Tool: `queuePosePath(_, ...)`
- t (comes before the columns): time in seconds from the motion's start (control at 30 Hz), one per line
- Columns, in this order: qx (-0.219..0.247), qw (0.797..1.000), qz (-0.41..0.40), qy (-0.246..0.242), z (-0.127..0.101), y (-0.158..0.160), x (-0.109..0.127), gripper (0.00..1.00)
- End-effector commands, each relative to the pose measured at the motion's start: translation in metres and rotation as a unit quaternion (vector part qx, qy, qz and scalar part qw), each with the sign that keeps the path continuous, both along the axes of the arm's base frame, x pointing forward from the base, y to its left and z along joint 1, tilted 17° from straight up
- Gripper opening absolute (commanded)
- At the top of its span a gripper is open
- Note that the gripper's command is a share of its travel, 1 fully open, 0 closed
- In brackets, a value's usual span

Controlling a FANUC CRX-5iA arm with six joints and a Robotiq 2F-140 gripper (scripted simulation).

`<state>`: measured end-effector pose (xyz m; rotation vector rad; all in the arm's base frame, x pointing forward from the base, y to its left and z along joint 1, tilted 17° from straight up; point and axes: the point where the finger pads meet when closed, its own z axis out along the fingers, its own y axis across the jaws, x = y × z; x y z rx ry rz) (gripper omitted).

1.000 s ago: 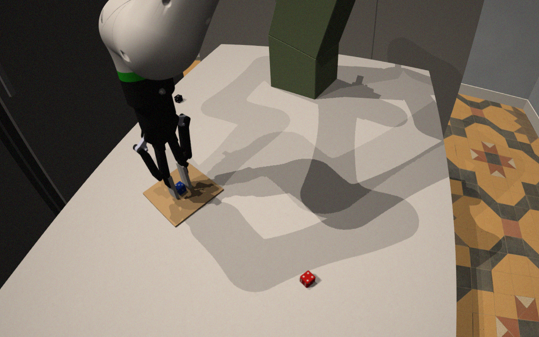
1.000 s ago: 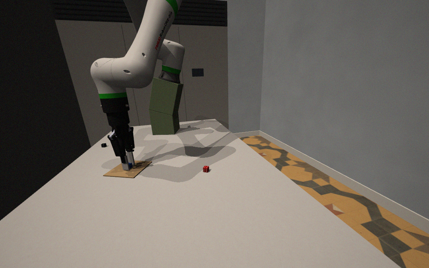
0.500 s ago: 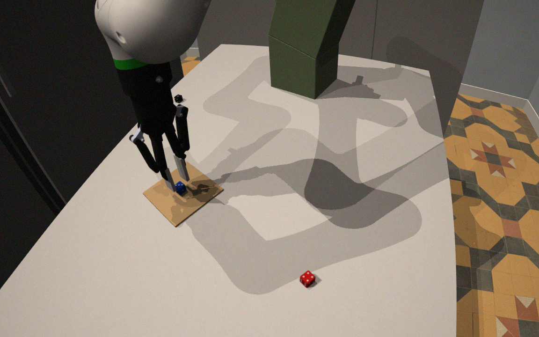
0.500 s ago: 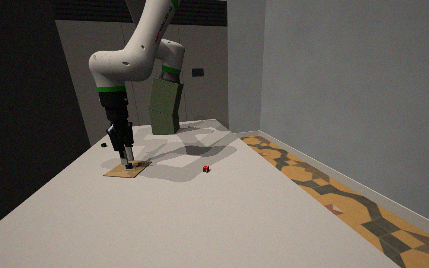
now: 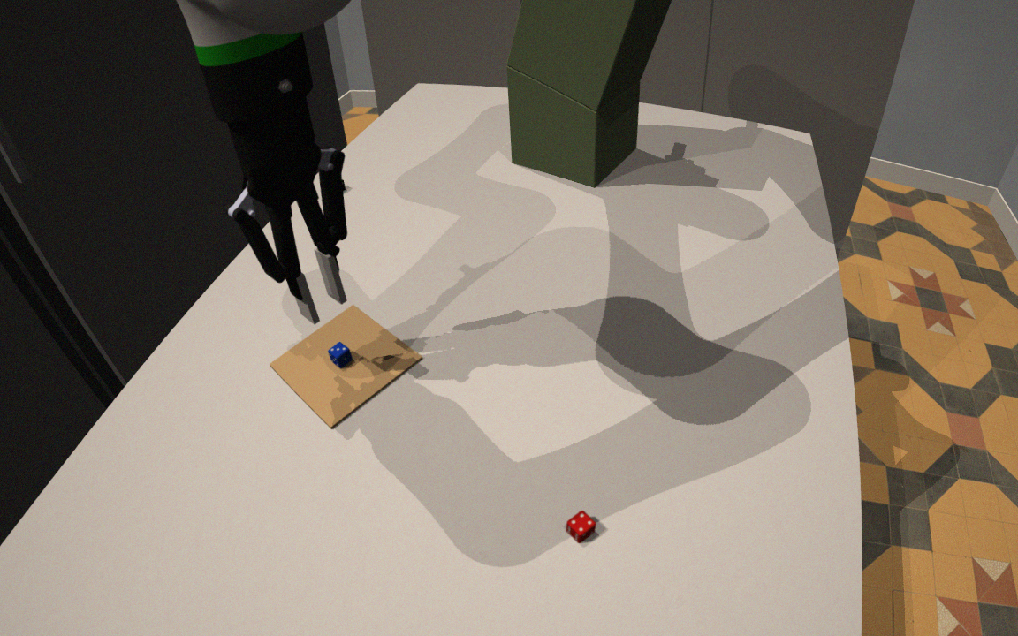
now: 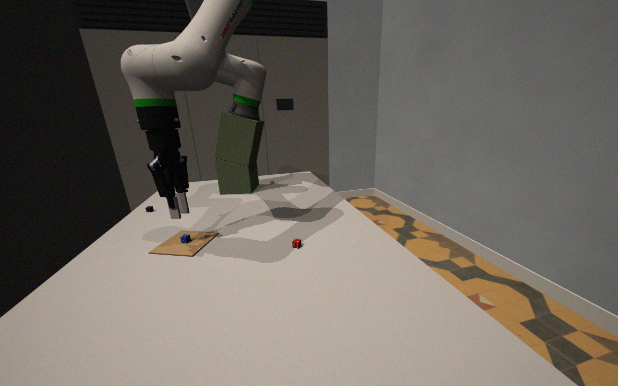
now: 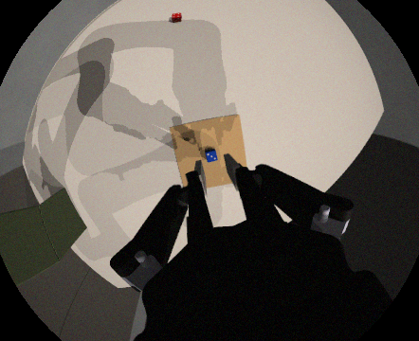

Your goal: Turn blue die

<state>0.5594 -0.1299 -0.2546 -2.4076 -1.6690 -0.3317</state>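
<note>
The blue die [image 5: 340, 354] sits flat on the tan mat [image 5: 348, 364], near the mat's middle and within its edges. It also shows in the exterior view [image 6: 185, 238] and in the wrist view [image 7: 211, 155]. Its top number is too small to read. My gripper [image 5: 322, 304] hangs above the mat's middle, clear of the die, pointing down. Its fingers stand a small way apart with nothing between them; this shows in the exterior view [image 6: 176, 211] and the wrist view [image 7: 213, 165].
A red die [image 5: 581, 526] lies on the table towards the near right, far from the mat. A small black die [image 6: 149, 208] sits near the table's far left edge. The arm's green pedestal [image 5: 576, 87] stands at the back of the table.
</note>
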Motion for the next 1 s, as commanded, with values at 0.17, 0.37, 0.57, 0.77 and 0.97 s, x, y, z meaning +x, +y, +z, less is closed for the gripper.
queuePosePath(0.17,0.0,1.0,0.0,0.0,0.0058,-0.0018,-0.0003,1.0)
queuePosePath(0.37,0.0,1.0,0.0,0.0,0.0058,-0.0018,-0.0003,1.0)
queuePosePath(0.57,0.0,1.0,0.0,0.0,0.0058,-0.0018,-0.0003,1.0)
queuePosePath(0.77,0.0,1.0,0.0,0.0,0.0058,-0.0018,-0.0003,1.0)
queuePosePath(0.97,0.001,1.0,-0.009,0.003,0.0058,-0.0018,-0.0003,1.0)
